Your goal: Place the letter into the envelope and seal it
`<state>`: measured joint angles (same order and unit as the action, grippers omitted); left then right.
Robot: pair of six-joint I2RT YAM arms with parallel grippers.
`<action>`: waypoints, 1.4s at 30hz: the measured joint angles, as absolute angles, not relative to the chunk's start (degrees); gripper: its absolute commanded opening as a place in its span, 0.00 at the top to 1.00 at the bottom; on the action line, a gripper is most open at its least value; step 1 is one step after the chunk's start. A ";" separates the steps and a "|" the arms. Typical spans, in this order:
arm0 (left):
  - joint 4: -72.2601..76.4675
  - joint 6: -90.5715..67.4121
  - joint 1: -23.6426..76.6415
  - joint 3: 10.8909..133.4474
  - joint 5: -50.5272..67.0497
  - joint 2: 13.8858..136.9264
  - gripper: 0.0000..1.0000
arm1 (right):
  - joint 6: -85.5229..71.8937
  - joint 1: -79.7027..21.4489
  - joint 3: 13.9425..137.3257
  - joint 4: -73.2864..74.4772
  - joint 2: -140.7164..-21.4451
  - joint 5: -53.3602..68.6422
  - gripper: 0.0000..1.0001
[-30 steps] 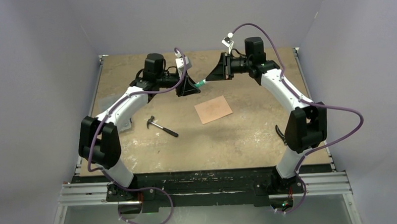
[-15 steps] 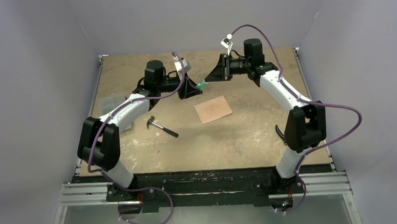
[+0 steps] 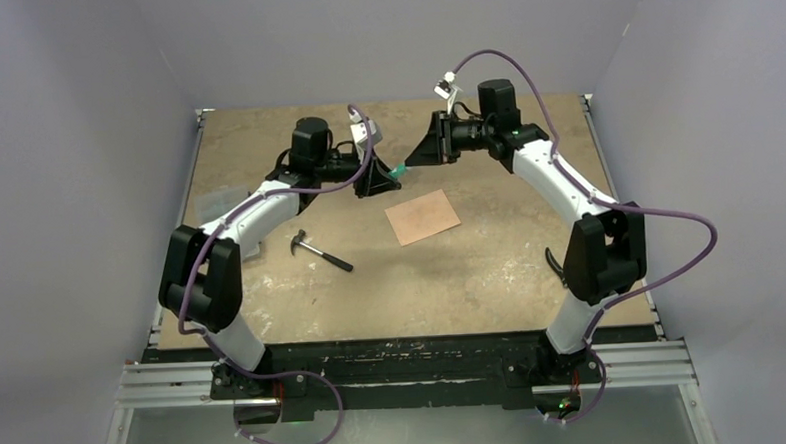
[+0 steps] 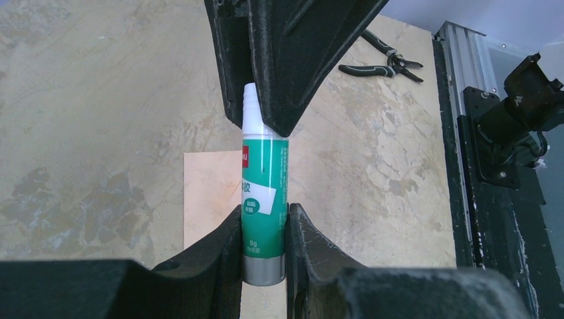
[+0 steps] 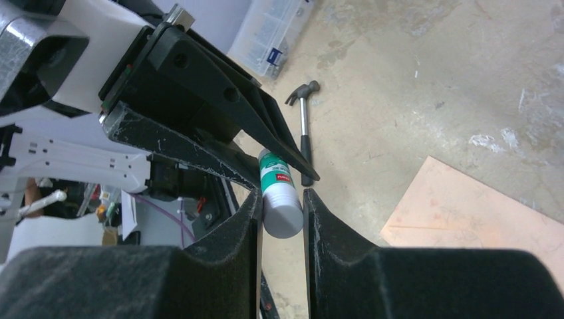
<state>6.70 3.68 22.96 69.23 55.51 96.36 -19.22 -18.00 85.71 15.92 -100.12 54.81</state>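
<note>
The left gripper (image 4: 264,216) and right gripper (image 5: 279,193) are close together, both clamping the glue stick (image 4: 265,179) just beyond the envelope (image 3: 422,218), which lies flat on the desk (image 3: 471,269). Gluing looks near; no separate letter shows.

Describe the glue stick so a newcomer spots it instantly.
Look above the far middle of the table, where the left gripper and right gripper meet. Held between them, beyond the pink paper, is the glue stick: a green tube with a white label, the only green thing, and unlike the hammer, off the table.
</note>
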 measured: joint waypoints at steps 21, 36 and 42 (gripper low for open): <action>14.98 5.06 24.45 65.95 54.54 89.78 1.00 | -35.42 -15.99 83.22 9.78 -92.12 50.41 0.47; 14.09 4.91 24.45 65.95 53.15 90.17 1.00 | -33.30 -16.25 83.68 12.45 -93.41 54.43 1.00; 13.78 5.17 24.14 66.00 53.52 91.31 1.00 | -30.39 -17.23 84.07 13.39 -94.45 53.60 1.00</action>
<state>13.78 5.17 24.14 66.00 53.52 91.31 -30.39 -17.23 84.07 13.39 -94.45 53.60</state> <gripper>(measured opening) 0.217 0.116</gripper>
